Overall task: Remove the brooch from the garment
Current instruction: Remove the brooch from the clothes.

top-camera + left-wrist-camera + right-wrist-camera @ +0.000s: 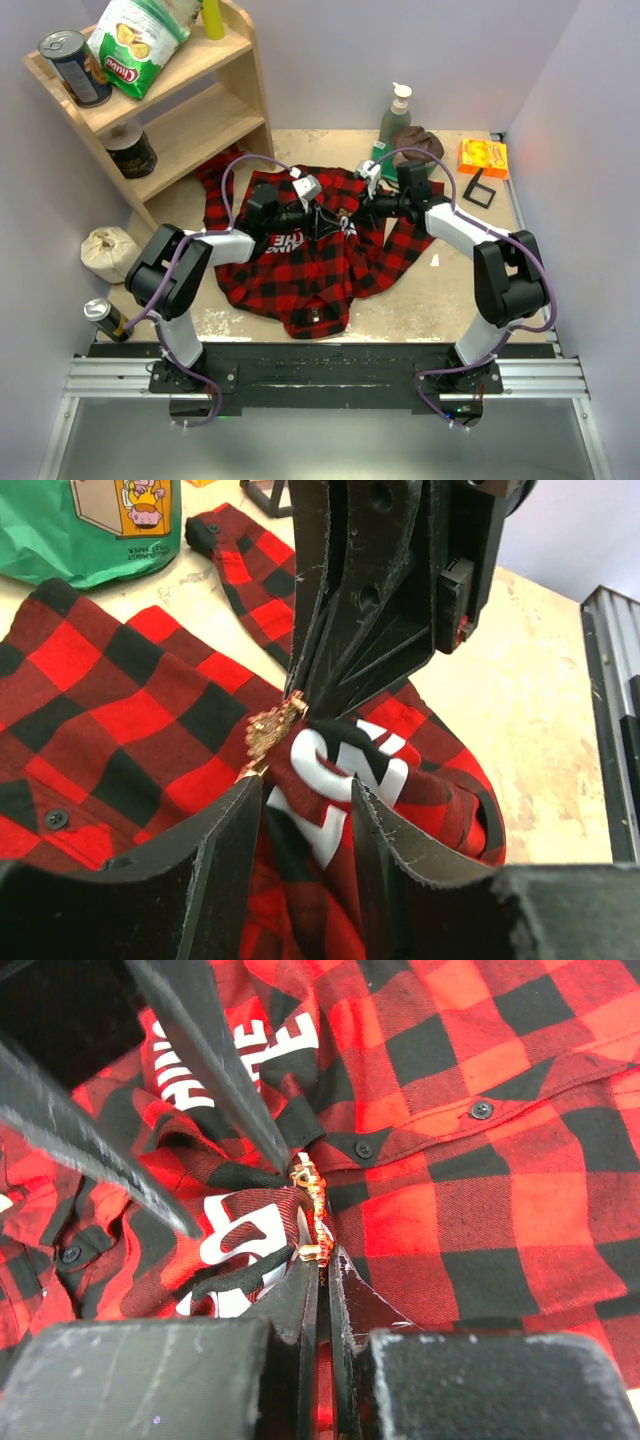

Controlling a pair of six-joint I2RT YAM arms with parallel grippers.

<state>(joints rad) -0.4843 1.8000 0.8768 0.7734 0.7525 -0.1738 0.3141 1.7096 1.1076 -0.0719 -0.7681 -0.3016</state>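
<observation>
Right gripper (320,1260) pinches the brooch (312,1195); left gripper (308,792) straddles a garment (480,1210) fold. Whether it grips cannot be told.

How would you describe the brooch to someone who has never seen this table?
Find the red-and-black plaid shirt spread in the middle of the table. On it are white letters, and the brooch sits at those letters' edge. It is the only small gold-coloured piece, unlike the dark round buttons.
</observation>
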